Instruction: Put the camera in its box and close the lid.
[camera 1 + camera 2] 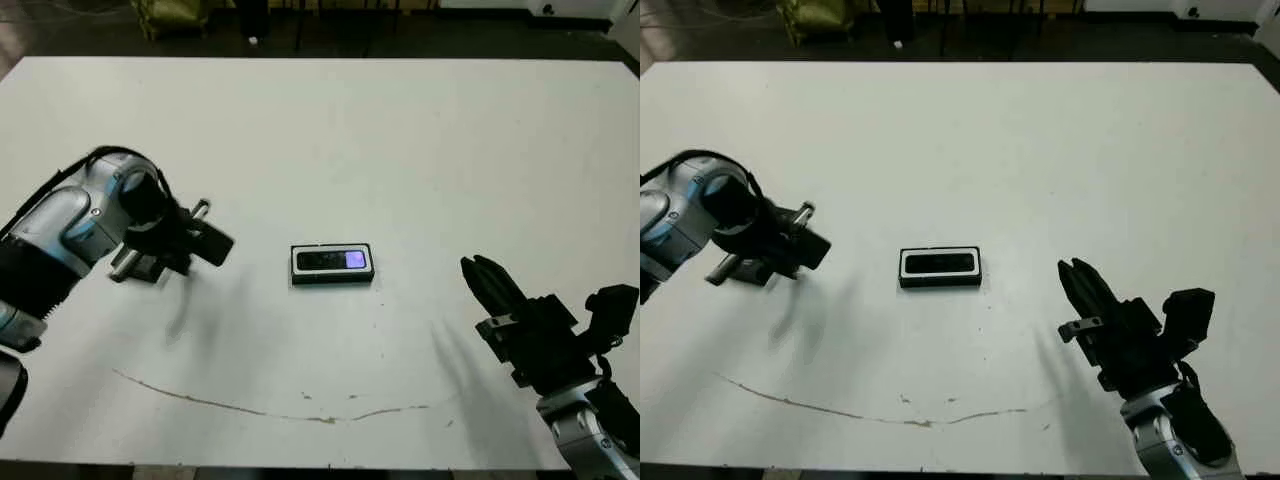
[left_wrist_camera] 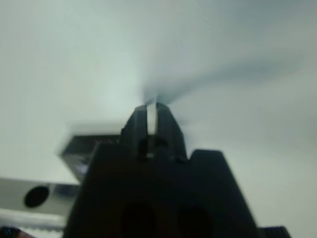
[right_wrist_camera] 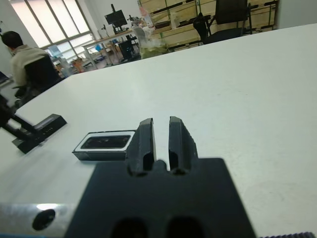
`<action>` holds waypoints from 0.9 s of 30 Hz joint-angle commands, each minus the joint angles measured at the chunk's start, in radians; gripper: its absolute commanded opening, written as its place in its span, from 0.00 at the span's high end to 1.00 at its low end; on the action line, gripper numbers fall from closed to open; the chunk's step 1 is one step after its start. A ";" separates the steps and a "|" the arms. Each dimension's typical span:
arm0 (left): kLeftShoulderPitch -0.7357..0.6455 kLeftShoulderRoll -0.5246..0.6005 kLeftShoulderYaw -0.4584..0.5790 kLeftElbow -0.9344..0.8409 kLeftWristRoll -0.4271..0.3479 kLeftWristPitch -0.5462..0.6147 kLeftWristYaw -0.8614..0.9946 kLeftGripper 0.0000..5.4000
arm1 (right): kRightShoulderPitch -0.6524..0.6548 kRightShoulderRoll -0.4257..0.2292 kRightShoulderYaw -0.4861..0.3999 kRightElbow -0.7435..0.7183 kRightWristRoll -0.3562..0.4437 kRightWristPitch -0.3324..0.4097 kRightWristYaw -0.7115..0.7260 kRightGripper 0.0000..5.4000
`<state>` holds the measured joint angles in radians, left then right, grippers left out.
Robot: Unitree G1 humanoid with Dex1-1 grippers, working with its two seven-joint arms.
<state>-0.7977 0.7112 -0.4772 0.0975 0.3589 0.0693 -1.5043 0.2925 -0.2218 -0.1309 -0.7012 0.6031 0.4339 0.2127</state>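
Camera (image 1: 333, 261) sits in box (image 1: 296, 265), long axis crosswise; left gripper (image 1: 205, 240), holding nothing, is farther than empty, near-closed right gripper (image 1: 482, 275).

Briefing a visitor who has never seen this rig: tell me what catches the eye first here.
The box sits alone mid-table, its white lining framing the camera with its purple glint. On the robot's left, the left gripper is shut and empty above the table. The right gripper hovers at the near right, fingers nearly together, holding nothing.
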 commanded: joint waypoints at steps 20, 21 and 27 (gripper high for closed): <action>0.697 -0.249 0.691 -0.685 -0.432 0.573 0.890 0.84 | 0.001 -0.005 0.013 0.044 -0.004 -0.007 0.010 1.00; 0.717 -0.246 0.697 -0.687 -0.434 0.570 0.905 0.80 | 0.000 -0.006 0.013 0.049 -0.009 -0.009 0.014 1.00; 0.809 -0.267 0.775 -0.646 -0.509 0.526 0.947 0.53 | 0.003 -0.011 0.010 0.037 -0.016 0.014 0.004 1.00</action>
<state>-0.0162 0.4605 0.2753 -0.5739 -0.1292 0.6010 -0.5658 0.2832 -0.2221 -0.1173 -0.6664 0.5942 0.4338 0.2247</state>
